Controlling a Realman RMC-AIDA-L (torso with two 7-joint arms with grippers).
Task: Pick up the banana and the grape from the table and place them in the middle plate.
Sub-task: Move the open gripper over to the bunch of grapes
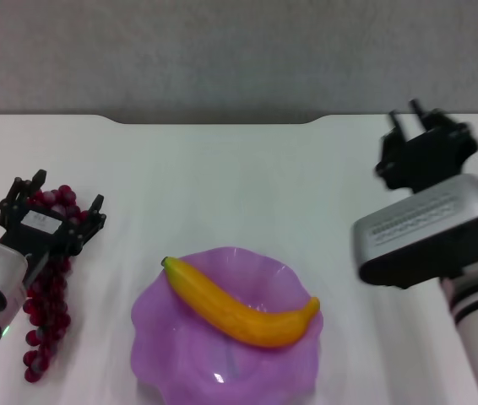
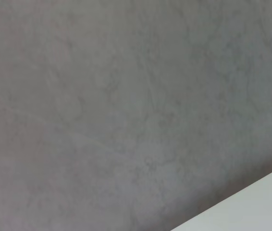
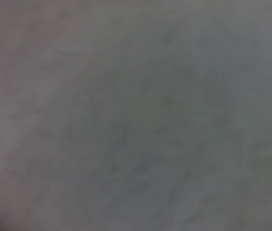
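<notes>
The yellow banana [image 1: 243, 310] lies slantwise inside the purple scalloped middle plate [image 1: 171, 354], its dark tip toward the plate's left rim. The dark red grape [image 1: 46, 314] bunch stretches along the white table [image 1: 239, 186] at the left. My left gripper [image 1: 59, 197] is open over the far end of the bunch, one finger on each side of the top grapes. My right gripper [image 1: 418, 120] is raised at the right, well away from the plate and fruit. Neither wrist view shows fruit or plate.
The table's far edge has a notch [image 1: 214, 120] in front of a grey wall. The left wrist view shows a grey surface and one corner of the table [image 2: 256, 207]. Bare tabletop lies between the plate and the right arm.
</notes>
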